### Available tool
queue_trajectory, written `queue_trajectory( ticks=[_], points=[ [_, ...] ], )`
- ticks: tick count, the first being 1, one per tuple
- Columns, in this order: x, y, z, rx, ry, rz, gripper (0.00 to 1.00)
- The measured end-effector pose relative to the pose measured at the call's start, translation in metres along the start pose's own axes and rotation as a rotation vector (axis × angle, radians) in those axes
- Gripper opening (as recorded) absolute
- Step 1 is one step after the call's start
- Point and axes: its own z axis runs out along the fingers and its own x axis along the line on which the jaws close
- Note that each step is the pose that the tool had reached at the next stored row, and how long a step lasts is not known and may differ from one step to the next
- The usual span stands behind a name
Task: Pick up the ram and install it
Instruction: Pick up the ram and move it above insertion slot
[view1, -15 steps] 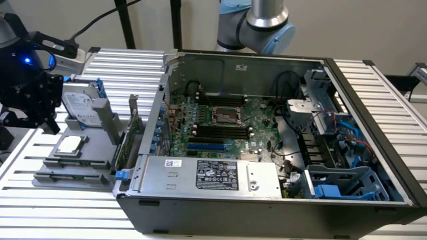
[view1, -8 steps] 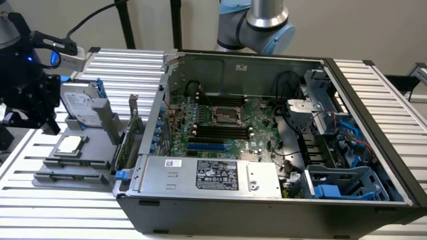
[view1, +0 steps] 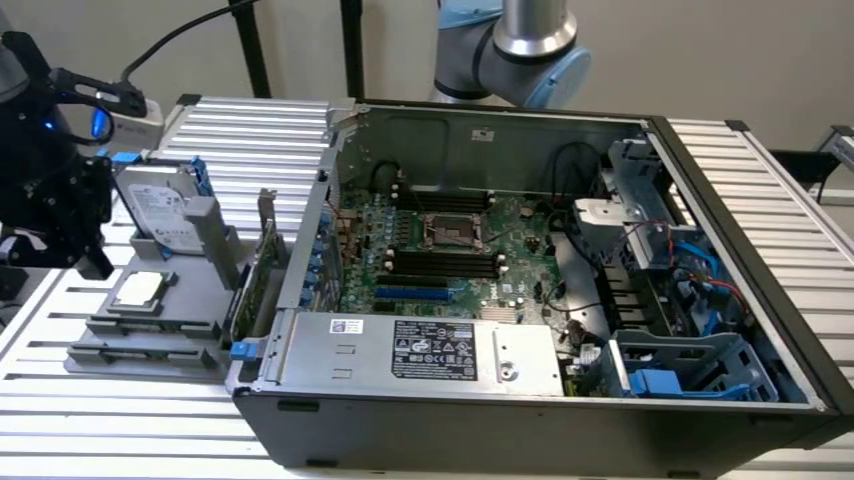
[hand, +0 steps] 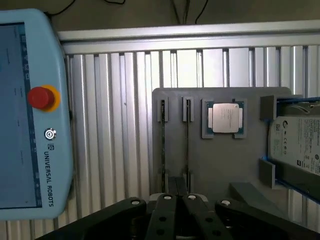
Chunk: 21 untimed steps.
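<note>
The fingers (hand: 169, 202), closed on nothing, are hovering over the near end of the gray tray (hand: 220, 165) on the ribbed surface (hand: 120, 150), where the ram (hand: 163, 145) is sitting edge-up in a narrow slot, its long axis running straight away from them.

Slatted table (view1: 761, 180): case (view1: 534, 432), tray (view1: 180, 340)
</note>
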Motion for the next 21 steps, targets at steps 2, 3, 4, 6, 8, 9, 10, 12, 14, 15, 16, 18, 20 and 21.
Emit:
queue_trajectory(
  ticks=[2,3,4,6,8,9,10,12,14,15,16,18,20,21],
  points=[
    [0.005,-0.0001,0.0003,0.0001,0.0000,-0.005,0.12],
    [0.006,-0.0002,0.0005,0.0000,0.0002,-0.007,0.12],
    [0.007,-0.0002,0.0010,0.0002,0.0001,-0.008,0.18],
    [0.008,-0.0003,0.0025,0.0005,0.0000,-0.011,0.24],
    [0.008,-0.0003,0.0052,0.0003,0.0003,-0.015,0.30],
    [0.008,-0.0004,0.0070,0.0006,0.0002,-0.017,0.36],
    [0.008,-0.0004,0.0087,0.0005,0.0004,-0.020,0.36],
    [0.008,-0.0005,0.0125,0.0008,0.0004,-0.027,0.36],
    [0.008,-0.0006,0.0161,0.0009,0.0006,-0.034,0.36],
    [0.008,-0.0007,0.0179,0.0010,0.0007,-0.036,0.36],
    [0.008,-0.0007,0.0197,0.0010,0.0007,-0.038,0.36],
    [0.007,-0.0008,0.0233,0.0012,0.0007,-0.040,0.36],
    [0.007,-0.0008,0.0269,0.0012,0.0008,-0.044,0.36],
    [0.007,-0.0009,0.0288,0.0013,0.0009,-0.046,0.36]
  ],
)
